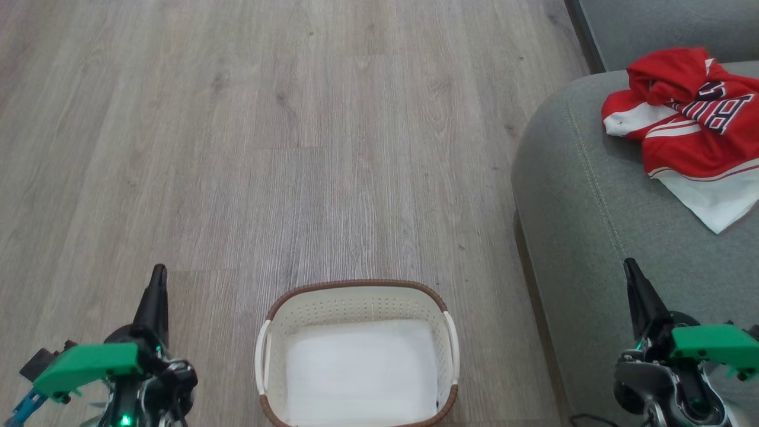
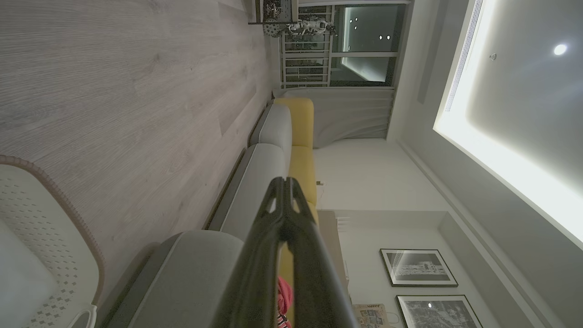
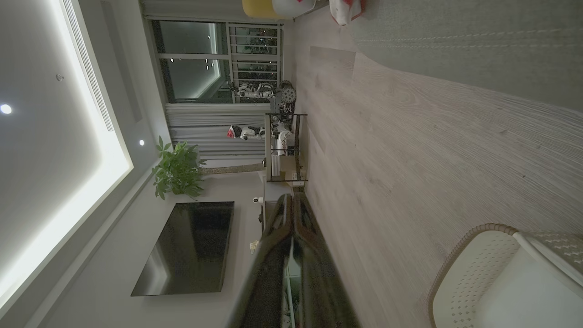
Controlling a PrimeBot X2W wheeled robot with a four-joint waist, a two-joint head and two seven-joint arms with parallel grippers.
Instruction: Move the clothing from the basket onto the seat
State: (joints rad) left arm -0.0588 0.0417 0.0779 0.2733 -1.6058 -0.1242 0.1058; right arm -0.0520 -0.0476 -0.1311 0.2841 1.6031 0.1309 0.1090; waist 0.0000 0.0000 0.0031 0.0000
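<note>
The red and white clothing (image 1: 691, 127) lies crumpled on the grey seat (image 1: 593, 196) at the upper right, dark lettering showing. A scrap of it peeks past my fingers in the left wrist view (image 2: 284, 300) and at the top of the right wrist view (image 3: 345, 9). The cream basket (image 1: 356, 302) with its brown rim stands on the floor at bottom centre, its white bottom bare; its wall shows too (image 2: 41, 237) (image 3: 478, 269). My left gripper (image 1: 158, 274) is shut at the lower left, holding nothing. My right gripper (image 1: 630, 268) is shut over the seat's front, holding nothing.
Wood-look floor (image 1: 267, 148) spreads ahead and to the left. A yellow-backed sofa (image 2: 300, 136) runs on beyond the seat. Across the room stand a metal rack with small robots (image 3: 282, 136), a potted plant (image 3: 177, 171) and a dark screen (image 3: 191, 246).
</note>
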